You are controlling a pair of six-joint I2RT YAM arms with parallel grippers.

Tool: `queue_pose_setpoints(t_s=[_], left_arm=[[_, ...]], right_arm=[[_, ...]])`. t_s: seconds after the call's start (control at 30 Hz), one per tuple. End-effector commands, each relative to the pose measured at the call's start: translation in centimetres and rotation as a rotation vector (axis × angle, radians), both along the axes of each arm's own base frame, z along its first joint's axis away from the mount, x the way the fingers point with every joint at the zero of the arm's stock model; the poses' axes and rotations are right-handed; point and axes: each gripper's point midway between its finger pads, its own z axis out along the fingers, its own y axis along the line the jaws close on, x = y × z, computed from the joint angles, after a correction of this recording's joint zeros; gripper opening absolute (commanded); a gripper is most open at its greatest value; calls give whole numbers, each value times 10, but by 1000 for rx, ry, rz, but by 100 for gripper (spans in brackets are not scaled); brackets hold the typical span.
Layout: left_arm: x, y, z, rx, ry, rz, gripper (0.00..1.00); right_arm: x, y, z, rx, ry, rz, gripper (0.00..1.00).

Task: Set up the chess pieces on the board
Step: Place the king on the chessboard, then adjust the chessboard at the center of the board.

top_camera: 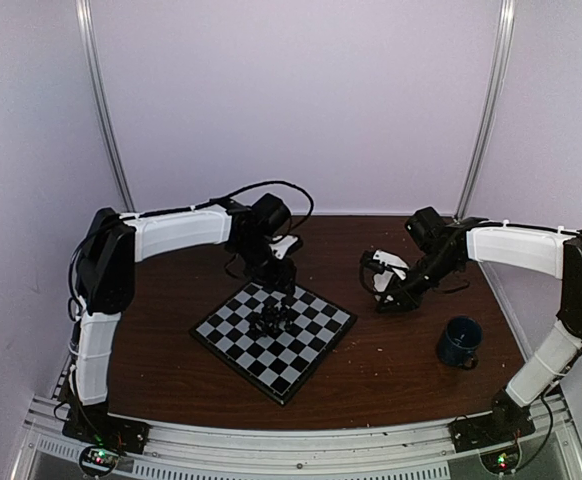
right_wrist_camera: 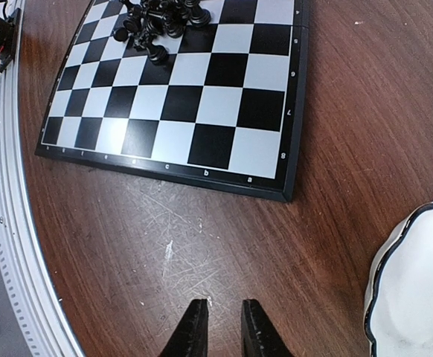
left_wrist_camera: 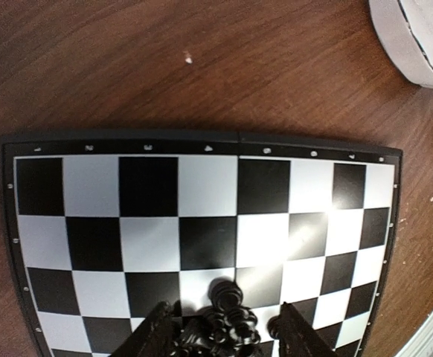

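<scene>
The checkered board [top_camera: 291, 365] lies mid-table, turned like a diamond. Several small black chess pieces [top_camera: 271, 321] are bunched together on its far half. My left gripper [top_camera: 281, 298] hangs right over that bunch. In the left wrist view the chess pieces [left_wrist_camera: 231, 316] rest on the board [left_wrist_camera: 209, 193] between my left gripper [left_wrist_camera: 226, 338], whose jaws stand wide and do not grip them. My right gripper [top_camera: 388, 302] hovers over bare wood to the right of the board. In its wrist view the right gripper [right_wrist_camera: 225, 331] shows a narrow gap holding nothing, with the board [right_wrist_camera: 201, 104] and pieces [right_wrist_camera: 157, 22] ahead.
A white scalloped bowl [top_camera: 386, 268] sits beyond the board's right corner, close to my right gripper; its rim [right_wrist_camera: 384, 268] edges the right wrist view and also shows in the left wrist view [left_wrist_camera: 410, 44]. A dark blue mug [top_camera: 460, 341] stands near right. A metal rail [right_wrist_camera: 8, 245] borders the table.
</scene>
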Motion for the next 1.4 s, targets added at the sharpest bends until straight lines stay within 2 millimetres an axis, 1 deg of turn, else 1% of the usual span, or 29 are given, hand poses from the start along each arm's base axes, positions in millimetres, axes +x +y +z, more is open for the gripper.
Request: queue_pose_setpoints(t_s=[0.0, 0.1, 0.17, 0.2, 0.27, 0.33, 0.37, 0.43, 0.53, 0.57, 0.7, 0.8, 0.87, 1.07, 1.27, 1.37], left_arm=[[15, 28, 40, 59, -150, 40, 50], [15, 58, 70, 96, -263, 120, 51], [5, 79, 84, 109, -292, 168, 50], [-3, 90, 89, 112, -295, 189, 49], [-22, 112, 94, 118, -287, 242, 49], [-41, 132, 93, 115, -271, 294, 46], [-53, 145, 84, 130, -251, 319, 44], [-69, 160, 76, 134, -231, 354, 30], [-87, 177, 54, 165, -189, 388, 3], [-91, 181, 46, 173, -175, 394, 0], [-104, 197, 14, 219, -130, 441, 0], [-113, 203, -7, 236, -81, 472, 0], [-115, 202, -17, 224, -61, 494, 0], [-113, 199, -45, 198, -21, 532, 0], [-102, 201, -59, 187, -13, 559, 0], [-98, 205, -65, 187, -9, 577, 0]], right_arm=[[12, 0, 10, -6, -26, 0, 18], [29, 2, 12, -40, -52, -14, 18], [43, 2, 11, -66, -65, -33, 17], [49, 3, 12, -74, -71, -39, 17], [60, 6, 11, -98, -90, -44, 17], [72, 8, 8, -131, -118, -53, 16], [78, 10, 7, -145, -130, -54, 16], [91, 13, 4, -180, -147, -65, 14], [104, 18, -7, -229, -151, -75, 11], [107, 21, -11, -241, -148, -74, 10], [117, 32, -23, -303, -173, -57, 4], [120, 35, -36, -335, -170, -55, 2], [120, 35, -43, -343, -161, -58, 2], [112, 33, -70, -384, -124, -22, 3], [103, 34, -87, -406, -93, 5, 3], [96, 36, -94, -410, -75, 21, 3]])
